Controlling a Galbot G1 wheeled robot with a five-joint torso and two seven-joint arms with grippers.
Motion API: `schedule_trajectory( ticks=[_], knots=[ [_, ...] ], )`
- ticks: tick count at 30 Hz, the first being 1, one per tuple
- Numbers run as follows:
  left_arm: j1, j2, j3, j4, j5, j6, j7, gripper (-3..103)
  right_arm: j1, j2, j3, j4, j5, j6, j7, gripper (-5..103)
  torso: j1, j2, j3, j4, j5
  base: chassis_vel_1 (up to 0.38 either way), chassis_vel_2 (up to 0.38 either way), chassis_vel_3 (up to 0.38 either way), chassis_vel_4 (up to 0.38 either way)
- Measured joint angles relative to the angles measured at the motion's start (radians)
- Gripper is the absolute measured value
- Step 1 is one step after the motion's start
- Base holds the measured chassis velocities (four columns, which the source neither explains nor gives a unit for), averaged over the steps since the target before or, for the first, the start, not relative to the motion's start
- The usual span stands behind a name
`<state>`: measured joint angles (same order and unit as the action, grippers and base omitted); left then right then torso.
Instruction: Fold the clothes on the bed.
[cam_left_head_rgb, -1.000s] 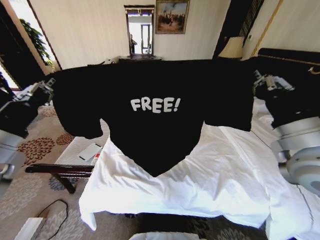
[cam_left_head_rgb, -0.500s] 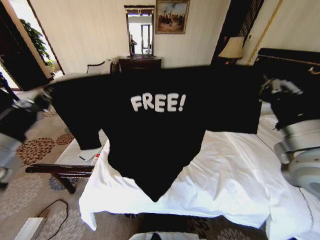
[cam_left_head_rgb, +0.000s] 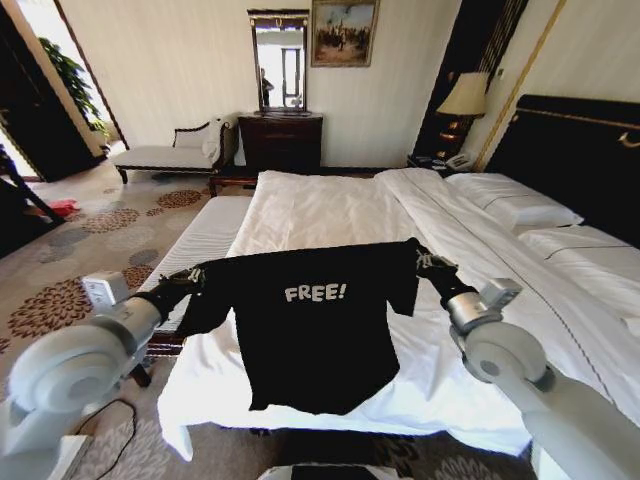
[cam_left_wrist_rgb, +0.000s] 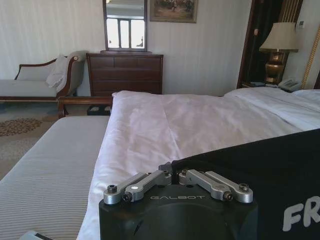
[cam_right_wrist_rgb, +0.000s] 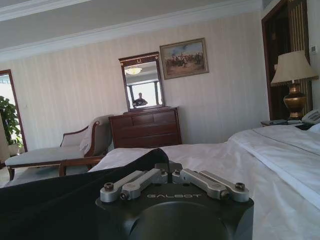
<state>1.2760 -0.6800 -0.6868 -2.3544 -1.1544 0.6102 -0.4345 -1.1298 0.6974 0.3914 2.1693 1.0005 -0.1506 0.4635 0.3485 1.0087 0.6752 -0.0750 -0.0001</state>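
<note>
- Fingertips of both claws were buried in black cloth; the shirt's hem stopped short of the near edge of the bed (cam_left_head_rgb: 330, 215).
- A second ago the T-shirt (cam_left_head_rgb: 312, 330) was held high, blocking the bed; now it hung low over the bed's foot.
- One shirt, two claws: left gripper (cam_left_head_rgb: 190, 279) and right gripper (cam_left_head_rgb: 428, 264) each clamped a shoulder.

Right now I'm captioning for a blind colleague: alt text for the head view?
The left pincer and right pincer hold a black T-shirt stretched by its shoulders, hem draped on the white bed. A striped bench stands alongside.
</note>
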Motion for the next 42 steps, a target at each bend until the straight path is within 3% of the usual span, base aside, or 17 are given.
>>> schedule_trajectory(
  ticks=[1,4,10,12,14,16,18,20,23,31,42],
  knots=[
    [0.0,0.0,0.0,0.0,0.0,0.0,0.0,1,0.0,0.0,0.0,0.0,0.0,0.0,0.0,0,0.0,0.0,0.0,0.0,0.0,0.0,0.0,0.0,0.0],
    [-0.135,-0.032,0.154,0.126,0.051,-0.013,0.004,1,0.116,0.049,-0.117,-0.144,-0.032,0.028,-0.024,0,0.0,0.0,0.0,-0.0001,-0.0003,0.0,0.0,0.0,0.0],
    [-0.324,-0.109,0.315,0.326,0.069,-0.033,-0.012,1,0.312,0.143,-0.272,-0.389,-0.072,0.066,-0.052,0,0.0,0.0,0.0,-0.0004,0.0002,0.0,0.0,0.0,0.0],
    [-0.341,-0.12,0.329,0.345,0.073,-0.036,-0.012,1,0.34,0.154,-0.288,-0.418,-0.076,0.07,-0.053,0,0.0,0.0,0.0,-0.0002,0.0002,0.0,0.0,0.0,0.0],
    [-0.444,-0.187,0.408,0.461,0.099,-0.053,-0.012,1,0.453,0.204,-0.36,-0.561,-0.092,0.093,-0.063,0,0.0,0.0,0.0,0.0004,0.0001,0.0,0.0,0.0,0.0],
    [-0.467,-0.202,0.425,0.488,0.103,-0.056,-0.013,1,0.474,0.214,-0.372,-0.591,-0.097,0.098,-0.067,0,0.0,0.0,0.0,0.0004,0.0,0.0,0.0,0.0,0.0],
    [-0.564,-0.269,0.501,0.619,0.126,-0.079,-0.014,1,0.55,0.262,-0.417,-0.721,-0.13,0.13,-0.09,0,0.0,0.0,0.0,-0.0004,-0.0001,0.0,0.0,0.0,0.0],
    [-0.594,-0.288,0.524,0.661,0.133,-0.086,-0.014,1,0.57,0.276,-0.429,-0.759,-0.145,0.143,-0.1,0,0.0,0.0,0.0,-0.0005,0.0001,0.0,0.0,0.0,0.0],
    [-0.711,-0.358,0.603,0.814,0.157,-0.111,-0.012,1,0.649,0.352,-0.473,-0.937,-0.209,0.199,-0.141,0,0.0,0.0,0.0,-0.0006,0.0003,0.0,0.0,0.0,0.0],
    [-0.874,-0.458,0.657,1.089,0.22,-0.169,0.004,1,0.757,0.515,-0.491,-1.234,-0.29,0.279,-0.193,0,0.0,0.0,0.0,0.0003,0.0001,0.0,0.0,0.0,0.0],
    [-0.896,-0.524,0.631,1.205,0.277,-0.2,0.022,1,0.832,0.586,-0.459,-1.391,-0.332,0.321,-0.21,0,0.0,0.0,0.0,-0.0003,0.0,0.0,0.0,0.0,0.0]
  ],
)
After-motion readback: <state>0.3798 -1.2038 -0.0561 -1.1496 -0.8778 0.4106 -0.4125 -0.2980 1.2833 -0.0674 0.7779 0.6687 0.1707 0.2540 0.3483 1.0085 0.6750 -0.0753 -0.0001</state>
